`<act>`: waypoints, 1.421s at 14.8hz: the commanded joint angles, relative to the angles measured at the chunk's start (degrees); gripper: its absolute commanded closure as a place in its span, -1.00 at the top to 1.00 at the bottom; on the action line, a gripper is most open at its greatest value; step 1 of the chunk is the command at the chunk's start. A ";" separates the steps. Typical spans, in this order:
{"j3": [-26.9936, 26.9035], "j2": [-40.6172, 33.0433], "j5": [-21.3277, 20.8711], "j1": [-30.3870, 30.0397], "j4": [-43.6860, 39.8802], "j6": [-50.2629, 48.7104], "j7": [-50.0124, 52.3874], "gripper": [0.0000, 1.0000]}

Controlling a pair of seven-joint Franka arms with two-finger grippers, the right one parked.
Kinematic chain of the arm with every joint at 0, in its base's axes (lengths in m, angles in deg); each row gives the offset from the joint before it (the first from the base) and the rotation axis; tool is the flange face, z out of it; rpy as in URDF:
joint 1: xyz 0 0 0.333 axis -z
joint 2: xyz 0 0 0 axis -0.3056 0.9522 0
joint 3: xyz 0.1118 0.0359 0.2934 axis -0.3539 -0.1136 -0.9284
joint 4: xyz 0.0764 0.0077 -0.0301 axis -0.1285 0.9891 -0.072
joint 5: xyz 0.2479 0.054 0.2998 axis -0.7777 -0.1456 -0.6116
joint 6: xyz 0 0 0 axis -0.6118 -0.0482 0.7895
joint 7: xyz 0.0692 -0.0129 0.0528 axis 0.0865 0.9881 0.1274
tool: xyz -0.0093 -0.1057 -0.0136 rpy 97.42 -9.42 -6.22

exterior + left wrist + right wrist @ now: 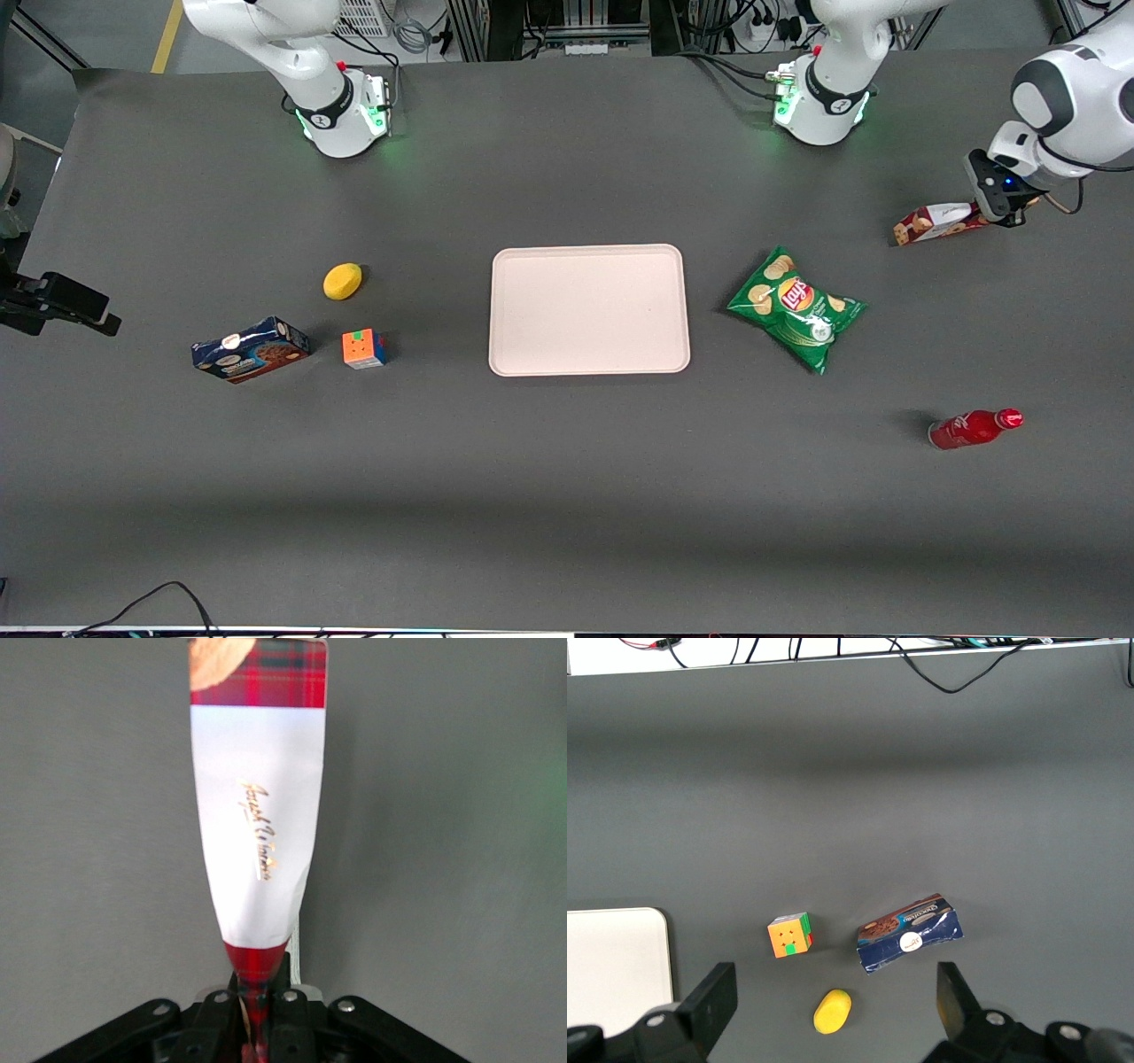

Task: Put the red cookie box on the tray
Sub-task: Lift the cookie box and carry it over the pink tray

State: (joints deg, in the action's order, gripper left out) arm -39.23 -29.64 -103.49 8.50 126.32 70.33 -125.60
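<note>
The red cookie box [937, 222] is a long slim carton with a white label panel and tartan red ends. It sits toward the working arm's end of the table, well apart from the tray. My left gripper [1005, 213] is shut on one end of the box. In the left wrist view the red cookie box [259, 824] stretches away from the gripper [259, 1010], its red end squeezed flat between the black fingers [288, 1014]. The pale pinkish tray [532, 354] lies flat in the middle of the table with nothing on it.
A green chip bag [795, 307] lies between the tray and the held box. A red bottle [973, 429] lies on its side nearer the front camera. Toward the parked arm's end are a yellow lemon [342, 281], a colour cube [364, 348] and a blue cookie box [251, 349].
</note>
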 commanded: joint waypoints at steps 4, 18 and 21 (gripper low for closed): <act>8.87 -3.43 10.74 9.12 -17.11 -22.56 25.73 -1.00; 49.14 6.14 23.85 16.76 -31.46 -19.89 116.17 -1.00; 53.19 12.81 23.59 18.60 -31.11 -9.79 127.01 -1.00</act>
State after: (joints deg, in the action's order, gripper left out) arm 11.67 -23.69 -80.21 25.47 96.97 53.63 -7.74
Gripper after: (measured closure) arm 0.885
